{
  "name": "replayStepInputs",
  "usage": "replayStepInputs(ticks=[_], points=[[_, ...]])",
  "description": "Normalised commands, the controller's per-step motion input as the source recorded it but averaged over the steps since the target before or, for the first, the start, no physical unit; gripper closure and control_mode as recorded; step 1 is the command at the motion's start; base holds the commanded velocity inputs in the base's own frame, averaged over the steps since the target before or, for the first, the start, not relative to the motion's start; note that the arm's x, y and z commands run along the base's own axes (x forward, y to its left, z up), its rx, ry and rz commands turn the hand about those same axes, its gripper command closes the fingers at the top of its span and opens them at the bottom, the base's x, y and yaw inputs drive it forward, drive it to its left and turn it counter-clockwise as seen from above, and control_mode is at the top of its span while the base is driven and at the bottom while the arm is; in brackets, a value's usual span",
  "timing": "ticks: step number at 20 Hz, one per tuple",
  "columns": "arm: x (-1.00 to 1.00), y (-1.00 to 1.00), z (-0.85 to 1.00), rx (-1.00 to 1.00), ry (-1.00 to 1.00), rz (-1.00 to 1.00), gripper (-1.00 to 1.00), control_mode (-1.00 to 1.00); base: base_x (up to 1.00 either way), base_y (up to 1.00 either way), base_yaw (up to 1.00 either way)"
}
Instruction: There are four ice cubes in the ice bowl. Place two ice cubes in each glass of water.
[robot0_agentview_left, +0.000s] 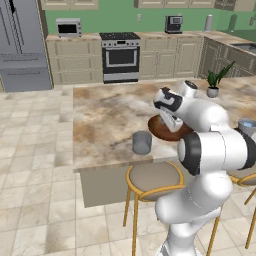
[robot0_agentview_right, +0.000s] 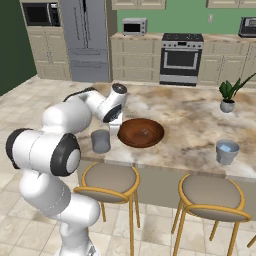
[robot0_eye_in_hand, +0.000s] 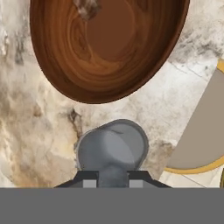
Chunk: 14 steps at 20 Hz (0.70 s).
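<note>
A kitchen of cream cabinets and green wall lies behind a marble island counter (robot0_agentview_left: 100, 120), the surface the gripper (robot0_eye_in_hand: 112, 180) hangs over. Two padded stools (robot0_agentview_right: 110, 177) stand along the counter's edge below the hand. The ice bowl (robot0_eye_in_hand: 109, 48) sits just beyond the gripper on the counter, its near rim close ahead of the finger tips. One glass of water (robot0_eye_in_hand: 111, 148) stands beside the tips, near the bowl's rim. The other glass (robot0_agentview_right: 227, 151) is well apart from the gripper, on the far side of the bowl. The finger tips stand a little way apart with a greyish patch between them. Whether that patch is an ice cube in the grip or the glass seen through the gap I cannot tell. A mottled blur in the bowl's far part may be the ice cubes, too indistinct to count. The step in hand looks like a reach into the ice bowl for a cube. To do it well, the tips should be centred over one cube and lowered close around it. The jaws should close gently, so that a small slippery cube stays between the tips rather than skipping off across the bowl.
</note>
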Motion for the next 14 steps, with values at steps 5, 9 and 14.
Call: replayStepInputs(ticks=[5,9,14], points=[[0.14,0.29,-0.42,-0.22,0.23,0.00,1.00,-1.00,0.00,0.00,0.00],[0.00,0.21,-0.01,-0.04,0.03,0.00,1.00,-1.00,0.00,0.00,0.00],[0.00,0.05,-0.10,-0.05,0.07,0.00,1.00,-1.00,0.00,0.00,0.00]])
